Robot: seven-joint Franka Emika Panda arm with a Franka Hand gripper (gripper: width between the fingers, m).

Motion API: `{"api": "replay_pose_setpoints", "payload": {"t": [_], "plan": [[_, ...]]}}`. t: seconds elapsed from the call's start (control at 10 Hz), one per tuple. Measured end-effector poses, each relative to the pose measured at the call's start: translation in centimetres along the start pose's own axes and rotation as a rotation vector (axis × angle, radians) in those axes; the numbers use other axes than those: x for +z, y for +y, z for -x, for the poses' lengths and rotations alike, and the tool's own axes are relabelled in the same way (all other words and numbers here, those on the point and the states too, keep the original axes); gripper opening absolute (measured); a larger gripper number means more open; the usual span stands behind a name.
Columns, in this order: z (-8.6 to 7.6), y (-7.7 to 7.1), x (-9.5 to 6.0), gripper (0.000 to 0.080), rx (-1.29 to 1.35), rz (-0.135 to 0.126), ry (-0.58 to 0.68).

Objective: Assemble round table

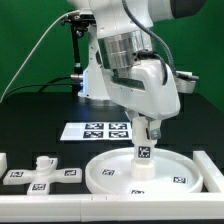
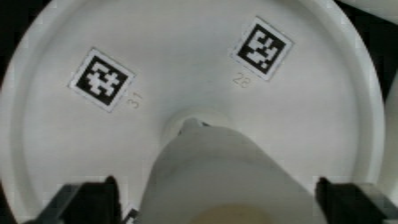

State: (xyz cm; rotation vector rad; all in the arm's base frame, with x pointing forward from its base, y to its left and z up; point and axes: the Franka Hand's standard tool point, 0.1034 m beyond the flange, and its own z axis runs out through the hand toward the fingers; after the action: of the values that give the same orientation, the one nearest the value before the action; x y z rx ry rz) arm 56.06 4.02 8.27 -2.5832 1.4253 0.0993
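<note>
As the jaws grip the leg (image 1: 141, 163), it stands on the disc (image 1: 192, 170).

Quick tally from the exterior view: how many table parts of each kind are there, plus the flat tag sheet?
round disc: 1
leg: 1
cross-shaped foot: 1
marker board: 1
Total: 4

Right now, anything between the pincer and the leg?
Nothing visible. The pincer straddles the leg, which stands upright on the disc; the disc holds nothing else. The foot lies apart, at the exterior view's left.
</note>
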Motion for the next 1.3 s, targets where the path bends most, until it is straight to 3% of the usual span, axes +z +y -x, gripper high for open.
{"api": "replay_pose_setpoints", "payload": {"t": [0.1,0.2,0.5,0.6,0.7,0.8,1.3], "plan": [[-0.19,-0.04,-0.11,0.059,-0.195,0.001,0.003],[-0.27,0.08,-0.06,0.064,-0.314,0.004,-0.004],[-0.26,0.09,-0.04,0.0648,-0.497,0.005,-0.004],[-0.25,0.11,-0.04,0.0649,-0.648,0.024,0.004],[-0.13,-0.06,-0.06,0.0649,-0.82,0.06,0.023],[-0.1,-0.45,-0.11,0.0649,-0.962,0.071,0.047],[-0.65,-0.2,0.01,0.062,-1.337,0.087,0.057]]}}
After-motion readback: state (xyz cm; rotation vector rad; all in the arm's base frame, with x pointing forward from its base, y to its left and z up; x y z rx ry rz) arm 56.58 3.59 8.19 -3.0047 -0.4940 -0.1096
